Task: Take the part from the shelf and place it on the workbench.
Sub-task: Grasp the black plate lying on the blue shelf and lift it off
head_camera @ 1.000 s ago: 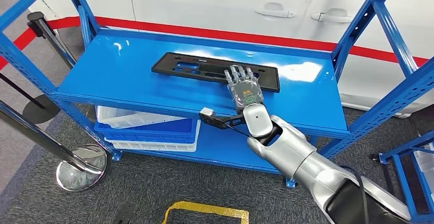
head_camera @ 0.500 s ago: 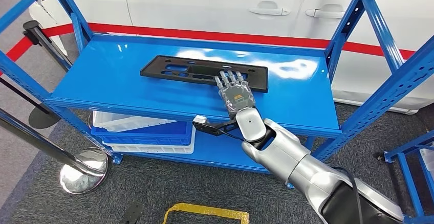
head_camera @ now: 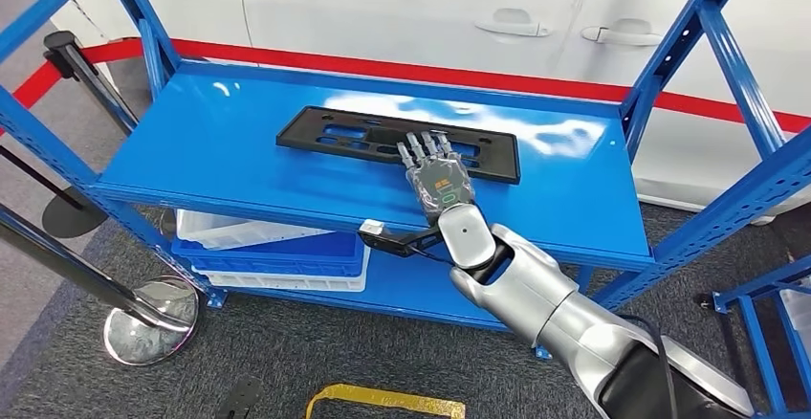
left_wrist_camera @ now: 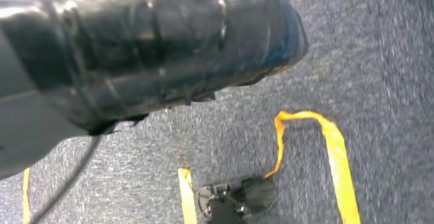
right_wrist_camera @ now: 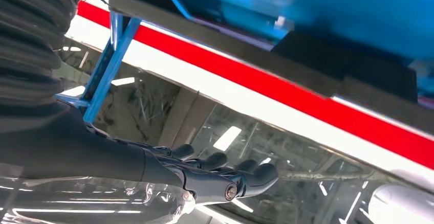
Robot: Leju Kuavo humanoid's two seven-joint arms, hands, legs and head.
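The part [head_camera: 344, 137], a long flat black plate with slots, lies on the top board of the blue shelf [head_camera: 210, 151]. My right hand [head_camera: 438, 178] is stretched out flat over the shelf, palm down. Its fingertips [head_camera: 424, 143] hover above the near edge of the part, right of its middle. The fingers are straight and slightly apart, and nothing is gripped. The right wrist view shows the same fingers [right_wrist_camera: 256, 175] extended, with the car's windows beyond them.
White and blue bins [head_camera: 277, 247] sit on the lower shelf board. Blue uprights [head_camera: 669, 65] frame the shelf, and a white car [head_camera: 430, 8] stands close behind. A stanchion base [head_camera: 153, 319] and yellow floor tape [head_camera: 383, 400] lie in front. Another blue rack [head_camera: 765, 295] stands at right.
The whole picture has shifted a little, so the camera moved. My right hand has moved slightly left above the part's near edge and stays flat.
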